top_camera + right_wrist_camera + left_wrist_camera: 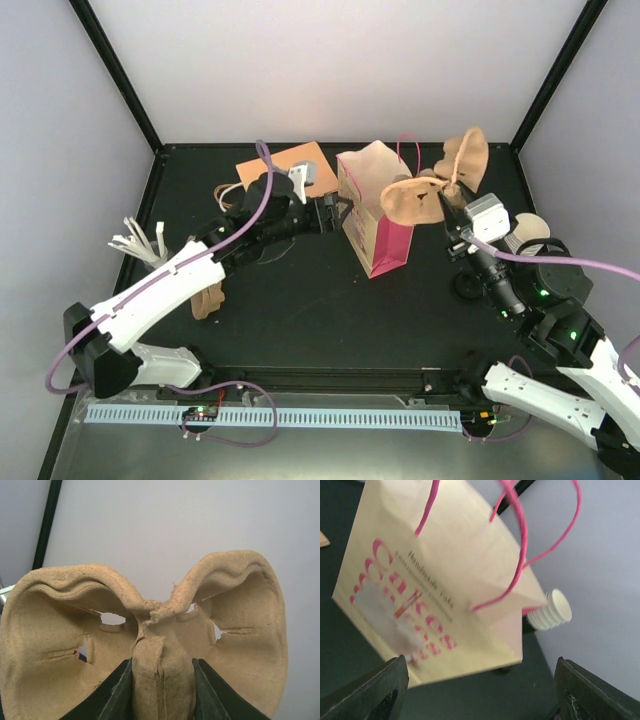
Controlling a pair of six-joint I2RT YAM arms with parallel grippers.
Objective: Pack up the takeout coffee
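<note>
Ribbed paper cup [551, 611], standing upright; lobed pulp carrier [159, 630].

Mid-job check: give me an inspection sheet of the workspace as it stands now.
Surface: black table, no spill seen.
Job's things: takeout coffee on the table, right of the paper bag, not packed.
Clutter: white sticks at left; brown card at back.
Grippers: left gripper open beside the bag; right gripper shut on the pulp carrier.
Cables: purple cable along each arm.
Surroundings: pale walls; nothing else seen.
</note>
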